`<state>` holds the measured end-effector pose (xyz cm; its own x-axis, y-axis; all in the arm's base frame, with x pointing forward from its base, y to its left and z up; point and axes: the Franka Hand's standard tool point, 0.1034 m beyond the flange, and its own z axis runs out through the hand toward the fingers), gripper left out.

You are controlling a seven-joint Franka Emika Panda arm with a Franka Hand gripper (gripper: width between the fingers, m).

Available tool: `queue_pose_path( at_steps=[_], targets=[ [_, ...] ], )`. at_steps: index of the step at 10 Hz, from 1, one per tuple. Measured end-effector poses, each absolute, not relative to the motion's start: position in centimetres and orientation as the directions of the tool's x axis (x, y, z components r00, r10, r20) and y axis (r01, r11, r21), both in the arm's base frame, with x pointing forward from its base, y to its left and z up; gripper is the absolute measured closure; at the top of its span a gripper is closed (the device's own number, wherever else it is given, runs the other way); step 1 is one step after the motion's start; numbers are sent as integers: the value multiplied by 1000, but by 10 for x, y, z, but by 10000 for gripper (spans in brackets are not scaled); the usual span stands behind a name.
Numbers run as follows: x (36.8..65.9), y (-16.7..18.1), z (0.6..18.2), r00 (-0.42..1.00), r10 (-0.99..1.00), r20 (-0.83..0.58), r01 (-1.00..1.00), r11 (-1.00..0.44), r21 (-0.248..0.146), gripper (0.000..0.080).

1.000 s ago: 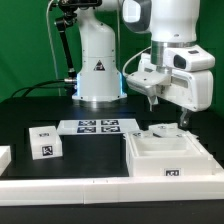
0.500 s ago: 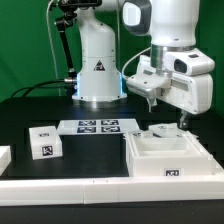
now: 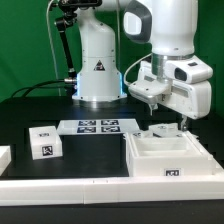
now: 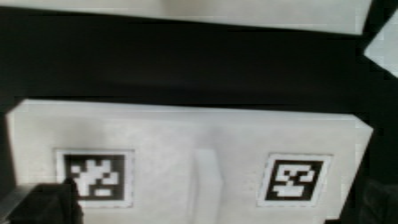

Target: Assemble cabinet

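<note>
The large white cabinet frame [image 3: 168, 157] lies open side up at the front of the exterior view's right. A small white part with two markers [image 3: 160, 131] lies just behind it and fills the wrist view [image 4: 196, 150]. My gripper [image 3: 183, 119] hangs above the frame's back right, over that part. In the wrist view my gripper [image 4: 210, 210] is open with nothing between the fingers; one dark finger [image 4: 43, 205] shows beside a marker. A small white drawer box [image 3: 44, 142] stands on the exterior view's left.
The marker board [image 3: 97, 126] lies flat in the middle, in front of the white robot pedestal [image 3: 98, 75]. Another white piece [image 3: 3, 158] shows at the far left edge. A white ledge [image 3: 60, 185] runs along the table front.
The arm has shifted a little lower over the frame's back. The parts on the table have not moved.
</note>
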<state>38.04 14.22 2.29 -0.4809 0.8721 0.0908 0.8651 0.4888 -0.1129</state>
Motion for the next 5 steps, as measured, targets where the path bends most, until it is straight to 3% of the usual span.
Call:
queue_pose_path(
  at_steps=[5],
  targets=[
    [376, 143, 15, -465, 879, 102, 872, 475, -121, 15]
  ],
)
